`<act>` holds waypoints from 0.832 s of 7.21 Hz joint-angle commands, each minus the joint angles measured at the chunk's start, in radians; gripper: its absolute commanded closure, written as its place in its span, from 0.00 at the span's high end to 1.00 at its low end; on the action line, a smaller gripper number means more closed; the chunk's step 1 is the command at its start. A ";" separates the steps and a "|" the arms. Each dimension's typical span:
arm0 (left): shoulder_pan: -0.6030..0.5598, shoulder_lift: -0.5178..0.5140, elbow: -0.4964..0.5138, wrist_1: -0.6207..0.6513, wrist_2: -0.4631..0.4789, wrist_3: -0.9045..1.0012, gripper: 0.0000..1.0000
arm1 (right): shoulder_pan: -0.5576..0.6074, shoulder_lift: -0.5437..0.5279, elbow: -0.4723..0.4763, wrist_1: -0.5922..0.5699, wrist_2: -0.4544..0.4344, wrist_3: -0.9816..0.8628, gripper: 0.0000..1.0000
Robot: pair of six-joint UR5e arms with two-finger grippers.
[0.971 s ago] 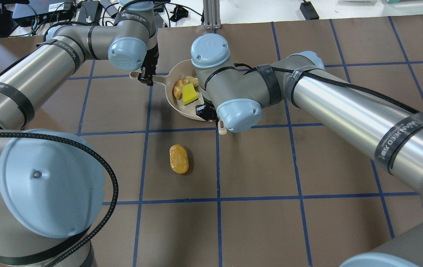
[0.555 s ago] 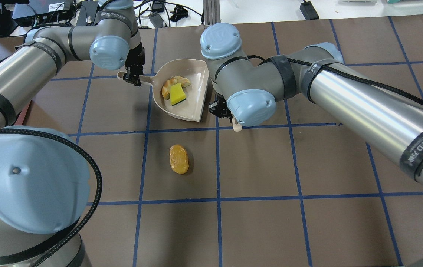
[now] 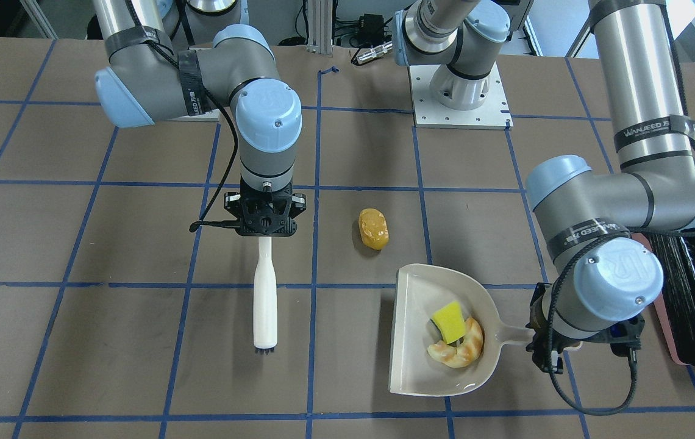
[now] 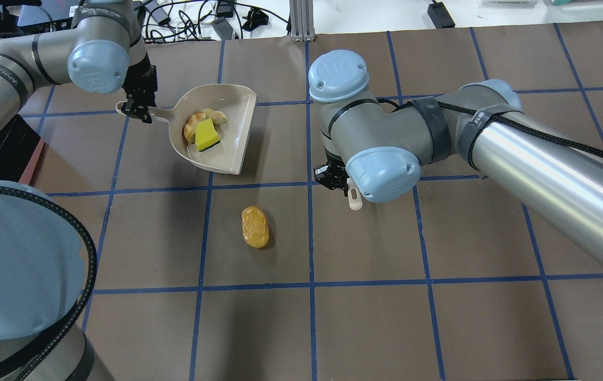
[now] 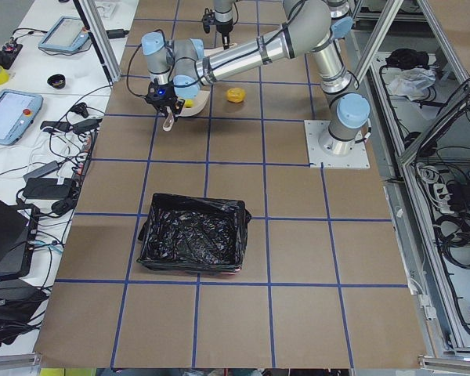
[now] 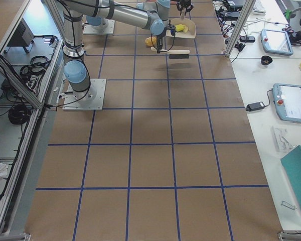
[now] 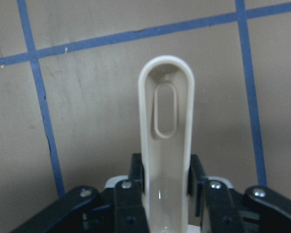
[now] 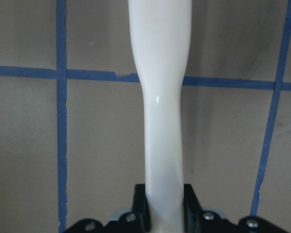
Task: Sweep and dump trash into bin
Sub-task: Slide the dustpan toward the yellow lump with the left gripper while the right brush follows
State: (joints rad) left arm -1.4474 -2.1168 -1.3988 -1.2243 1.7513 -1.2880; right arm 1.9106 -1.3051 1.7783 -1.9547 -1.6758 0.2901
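The brown surface (image 4: 439, 317) is marked into squares by blue tape lines. At its end on the robot's left sits the bin (image 5: 194, 235), pink-walled and lined with a crinkled black bag. From the front it shows at the picture's right edge, just past the left arm's wrist.

The left end effector (image 4: 140, 112) is clamped on the handle of the beige dustpan (image 4: 233, 132), with a finger pressed on each side of the handle in the left wrist view. The pan is near the bin but not over it, and its open mouth faces away from the bin. The pan is lifted off the surface.

The right end effector (image 3: 265, 228) is closed around the thin end of the white brush (image 3: 265, 299). The brush reaches away from the robot and ends in a small dark tuft of bristles. It is well apart from the dustpan.

Two pieces of trash lie inside the pan, close to the handle end. The tan curved bread (image 4: 195, 120) is underneath and the yellow-green sponge (image 4: 207, 134) lies on top of it. The orange lump (image 4: 255, 226) lies on the bare surface outside the pan, near the corner of the pan's mouth and between pan and brush, touching neither.
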 commanded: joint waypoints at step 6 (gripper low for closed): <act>0.048 0.253 -0.551 0.254 0.077 -0.008 0.00 | 0.098 -0.203 0.278 -0.065 0.116 0.262 0.00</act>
State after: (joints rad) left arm -1.3981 -1.9090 -1.8196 -1.0788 1.8263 -1.2730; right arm 1.9682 -1.4914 2.0041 -1.9825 -1.5722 0.4821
